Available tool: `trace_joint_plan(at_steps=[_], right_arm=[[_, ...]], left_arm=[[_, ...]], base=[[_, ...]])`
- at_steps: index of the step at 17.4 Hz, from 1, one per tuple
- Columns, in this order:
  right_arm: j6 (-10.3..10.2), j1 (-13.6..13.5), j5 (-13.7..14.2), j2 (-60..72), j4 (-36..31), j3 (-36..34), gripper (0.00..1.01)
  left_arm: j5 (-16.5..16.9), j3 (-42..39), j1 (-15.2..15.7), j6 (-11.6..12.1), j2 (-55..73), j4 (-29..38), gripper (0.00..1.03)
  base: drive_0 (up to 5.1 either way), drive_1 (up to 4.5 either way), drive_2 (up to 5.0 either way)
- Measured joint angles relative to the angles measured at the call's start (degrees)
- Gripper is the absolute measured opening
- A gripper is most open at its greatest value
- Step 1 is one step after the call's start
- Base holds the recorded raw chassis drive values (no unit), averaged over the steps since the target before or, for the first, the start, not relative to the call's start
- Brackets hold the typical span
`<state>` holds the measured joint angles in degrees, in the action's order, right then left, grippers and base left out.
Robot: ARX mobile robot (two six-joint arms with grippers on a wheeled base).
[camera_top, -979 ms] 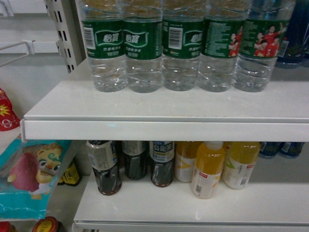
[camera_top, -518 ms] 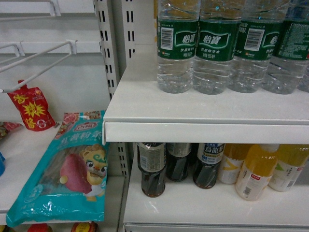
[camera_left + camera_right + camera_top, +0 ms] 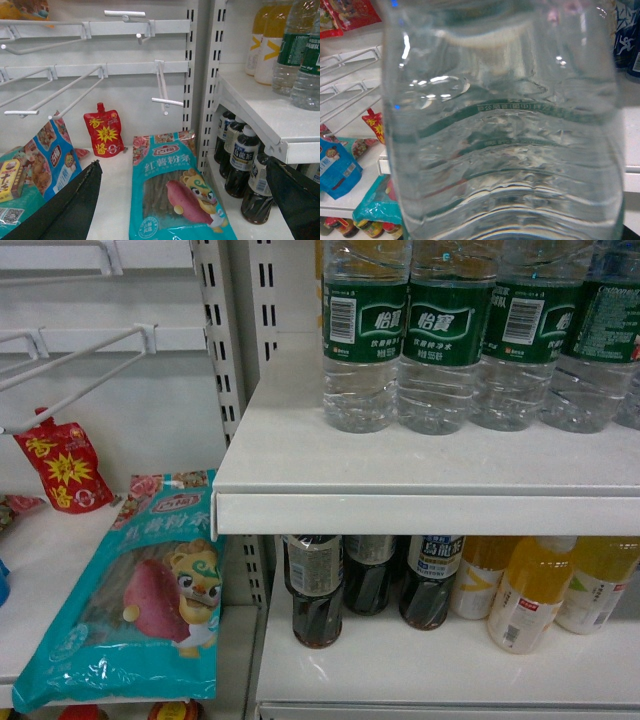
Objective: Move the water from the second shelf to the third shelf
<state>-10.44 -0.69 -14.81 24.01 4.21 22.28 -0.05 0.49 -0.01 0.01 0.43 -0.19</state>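
The left gripper [image 3: 185,200] hung with its dark jaws spread wide apart, gripping nothing. The right gripper's jaws were out of view, possibly hidden.

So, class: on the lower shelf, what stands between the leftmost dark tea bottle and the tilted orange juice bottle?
In the head view, two more dark bottles and a pale yellow bottle stand between the leftmost dark tea bottle and the tilted orange juice bottle.

You face white metal shelving [image 3: 420,475] with slotted uprights [image 3: 212,360]. To your left, bare wire pegs [image 3: 75,97] jut from a white back panel [image 3: 150,410] under even, flat light.
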Motion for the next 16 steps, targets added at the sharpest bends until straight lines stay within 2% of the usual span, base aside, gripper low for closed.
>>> trace_joint_plan(at_steps=[8, 9, 10, 11, 13, 16], right_arm=[[0.3, -0.2, 0.5, 0.0, 0.3, 0.0, 0.42], [3.2, -2.5, 4.9, 0.8, 0.8, 0.1, 0.42], [5.7, -4.0, 7.0, 2.1, 0.0, 0.1, 0.42], [6.8, -4.8, 7.7, 3.5, -0.8, 0.1, 0.42], [8.5, -7.3, 8.8, 7.5, -3.8, 0.1, 0.42], [8.6, -11.0, 11.1, 17.0, -11.8, 2.2, 0.42]], left_arm=[[0.0, 0.0, 0.0, 0.0, 0.0, 0.0, 0.98], [0.0, 0.0, 0.0, 0.0, 0.0, 0.0, 0.98], [0.0, 0.0, 0.0, 0.0, 0.0, 0.0, 0.98], [0.0, 0.0, 0.0, 0.0, 0.0, 0.0, 0.98], [0.0, 0.0, 0.0, 0.0, 0.0, 0.0, 0.98], [0.0, 0.0, 0.0, 0.0, 0.0, 0.0, 0.98]], base=[[0.0, 0.00, 0.0], [0.0, 0.00, 0.0], [0.0, 0.00, 0.0], [0.0, 0.00, 0.0], [0.0, 0.00, 0.0], [0.0, 0.00, 0.0]])
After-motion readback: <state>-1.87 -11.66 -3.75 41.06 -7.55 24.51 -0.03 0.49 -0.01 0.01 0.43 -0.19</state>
